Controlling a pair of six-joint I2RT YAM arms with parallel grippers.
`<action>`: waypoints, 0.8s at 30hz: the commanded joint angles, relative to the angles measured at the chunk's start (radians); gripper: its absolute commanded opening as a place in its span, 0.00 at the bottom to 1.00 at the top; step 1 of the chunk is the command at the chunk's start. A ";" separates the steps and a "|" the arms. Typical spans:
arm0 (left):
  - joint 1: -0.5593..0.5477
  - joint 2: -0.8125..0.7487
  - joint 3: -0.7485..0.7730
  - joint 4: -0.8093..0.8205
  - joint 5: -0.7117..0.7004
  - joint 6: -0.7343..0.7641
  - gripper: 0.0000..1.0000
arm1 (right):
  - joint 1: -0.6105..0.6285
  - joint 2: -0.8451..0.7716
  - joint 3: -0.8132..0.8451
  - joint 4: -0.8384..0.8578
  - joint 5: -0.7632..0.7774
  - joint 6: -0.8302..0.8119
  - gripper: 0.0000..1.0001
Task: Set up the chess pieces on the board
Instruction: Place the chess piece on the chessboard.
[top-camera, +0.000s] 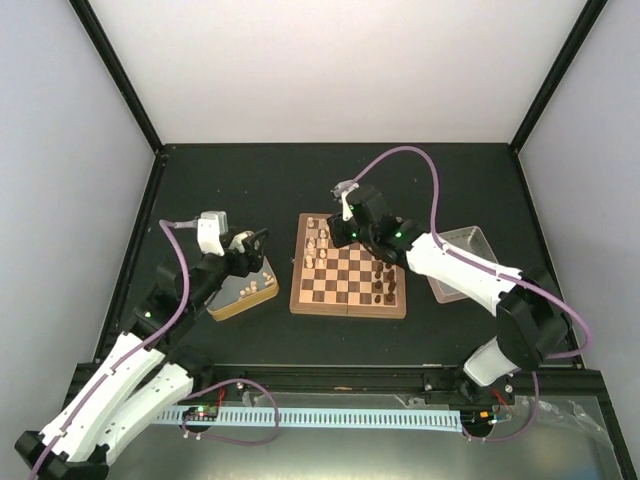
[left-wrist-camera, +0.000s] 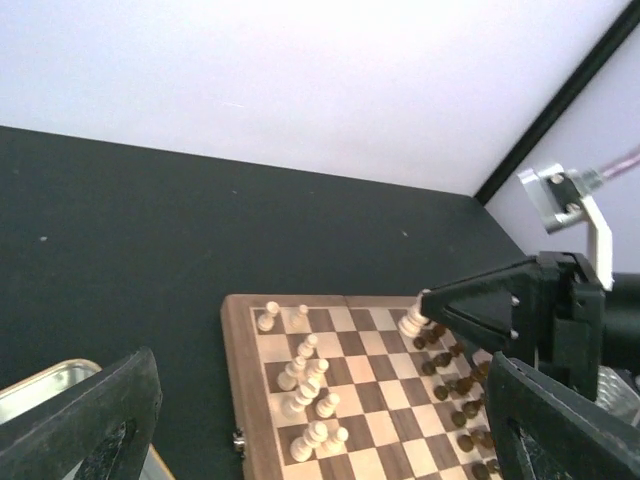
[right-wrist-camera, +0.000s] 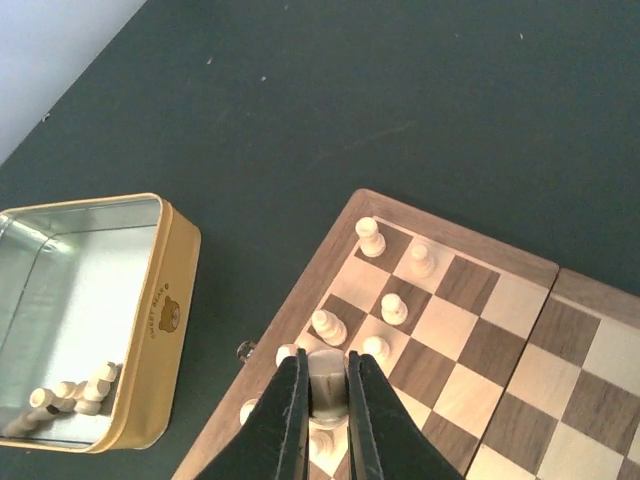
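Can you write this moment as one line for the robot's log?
right hand: shut on pale piece over the board | left hand: open, holding nothing | tin: some pale pieces inside

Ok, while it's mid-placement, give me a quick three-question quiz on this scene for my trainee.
1. True or false: the left gripper grips a dark pawn.
2. What is the right gripper shut on? A) a pale chess piece B) a dark knight C) nothing
3. Fill in: the spare pale pieces lie in the gold-tan ____.
Key: 1 false, it is open and empty; 2 A; 3 tin.
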 joint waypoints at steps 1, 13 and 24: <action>0.007 -0.021 0.007 -0.069 -0.109 0.039 0.91 | 0.072 0.001 -0.004 0.091 0.162 -0.093 0.01; 0.025 0.038 0.050 -0.139 -0.160 0.014 0.93 | 0.090 0.303 0.279 0.004 0.198 -0.057 0.01; 0.071 0.026 0.033 -0.164 -0.188 -0.029 0.94 | 0.089 0.472 0.396 -0.045 0.214 -0.037 0.01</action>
